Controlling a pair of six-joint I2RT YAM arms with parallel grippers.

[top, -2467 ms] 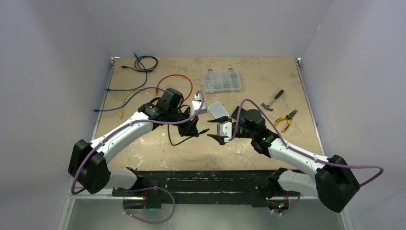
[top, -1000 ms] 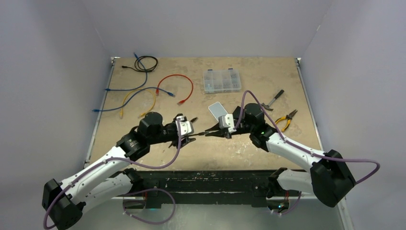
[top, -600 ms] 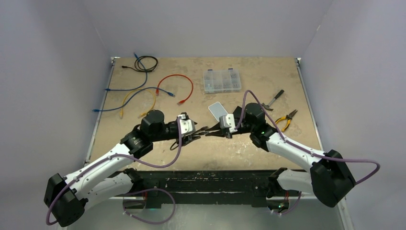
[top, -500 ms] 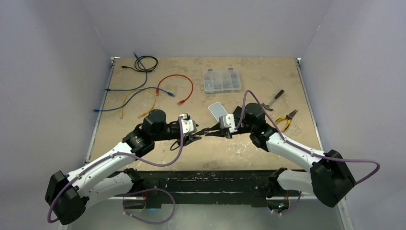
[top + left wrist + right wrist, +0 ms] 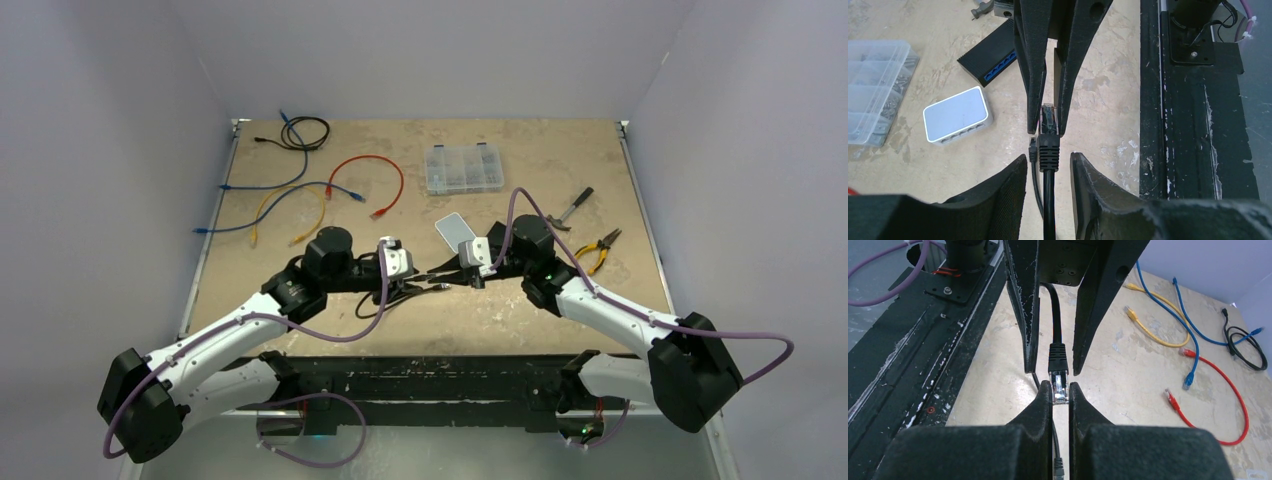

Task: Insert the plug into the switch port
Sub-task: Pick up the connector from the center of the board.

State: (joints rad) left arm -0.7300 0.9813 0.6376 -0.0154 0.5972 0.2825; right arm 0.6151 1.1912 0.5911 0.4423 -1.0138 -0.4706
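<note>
The right gripper (image 5: 1060, 390) is clenched on the clear nose of the plug (image 5: 1060, 382), holding it off the worktop (image 5: 1108, 110). The black boot (image 5: 1048, 147) and cable (image 5: 1049, 215) point toward the other arm. The left gripper (image 5: 1048, 160) meets it tip to tip. Its jaws stand apart on either side of the boot, with a sliver of gap each side, so it grasps nothing.

This reads as a handover. A plug pinched by its nose cannot enter a port, so the hold likely has to shift back to the boot, leaving the contacts free. Below the boot the cable hangs slack in a loop, so it should not drag much.

A white switch (image 5: 955, 117) lies near on one side, with a black switch (image 5: 988, 57) beyond it. Both show their port rows toward the grippers, and I cannot tell which one is meant.

Bare worktop lies in front of both port rows, giving room for a straight approach. The black rail (image 5: 1193, 125) at the near edge is close on the opposite side. A parts box (image 5: 873, 85) sits just past the white switch, and loose cables (image 5: 1198, 365) lie well apart.
</note>
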